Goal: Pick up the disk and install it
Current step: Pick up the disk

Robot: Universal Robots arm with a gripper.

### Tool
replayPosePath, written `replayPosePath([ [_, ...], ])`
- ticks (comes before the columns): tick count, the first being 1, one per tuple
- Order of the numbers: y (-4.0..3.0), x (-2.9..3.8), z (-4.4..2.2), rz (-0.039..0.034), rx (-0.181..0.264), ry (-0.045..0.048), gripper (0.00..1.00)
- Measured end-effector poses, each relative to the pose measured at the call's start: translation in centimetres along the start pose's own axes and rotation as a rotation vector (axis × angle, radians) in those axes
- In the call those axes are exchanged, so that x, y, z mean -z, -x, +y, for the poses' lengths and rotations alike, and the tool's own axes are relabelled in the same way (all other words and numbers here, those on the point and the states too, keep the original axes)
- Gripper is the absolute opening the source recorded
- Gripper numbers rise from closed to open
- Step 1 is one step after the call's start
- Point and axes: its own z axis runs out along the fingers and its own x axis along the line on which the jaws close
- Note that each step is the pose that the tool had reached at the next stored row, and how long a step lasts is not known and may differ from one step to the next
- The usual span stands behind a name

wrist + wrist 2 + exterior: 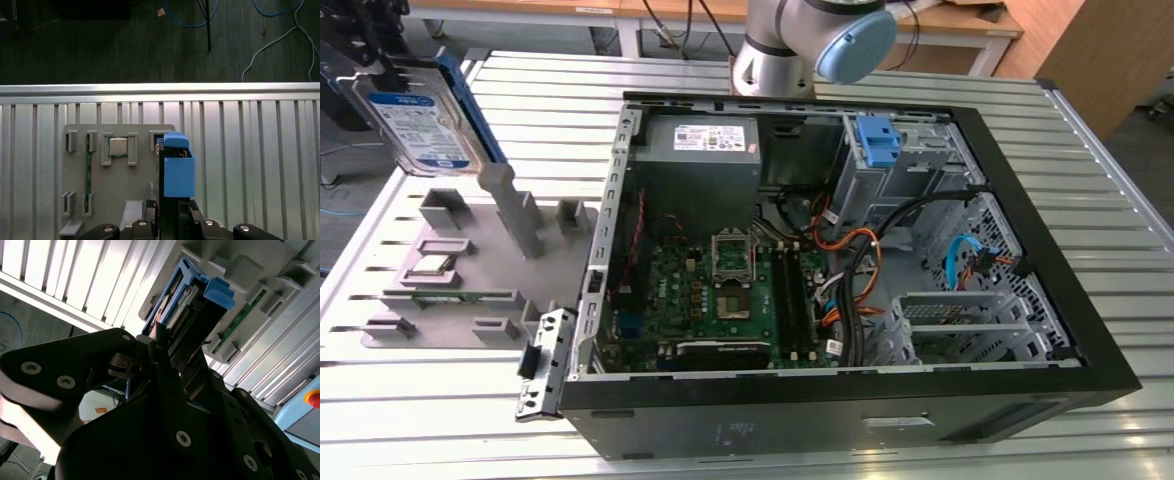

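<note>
The disk (420, 125) is a silver drive with a blue-and-white label and a blue bracket. In the exterior view it hangs upright at the far left, just above the grey parts holder (467, 270). My gripper (380, 60) is shut on its upper end. In the first wrist view, the disk (177, 172) appears edge-on between my black fingers (192, 210), over the holder (120, 200). In the second wrist view, the gripper (170, 347) clamps the disk (197, 305).
An open computer case (1107, 340) lies on the slatted metal table, at the exterior view's right of the holder. Inside are a motherboard (720, 290), a grey power supply (707, 140), cables and a blue bracket (877, 140) at the drive bay. The holder carries a processor (118, 147) and a memory stick (88, 170).
</note>
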Motion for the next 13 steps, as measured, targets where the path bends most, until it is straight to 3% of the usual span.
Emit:
replayPosePath([
  [13,0.27,3.68,0.15,0.0000,0.000,-0.0001,0.35],
])
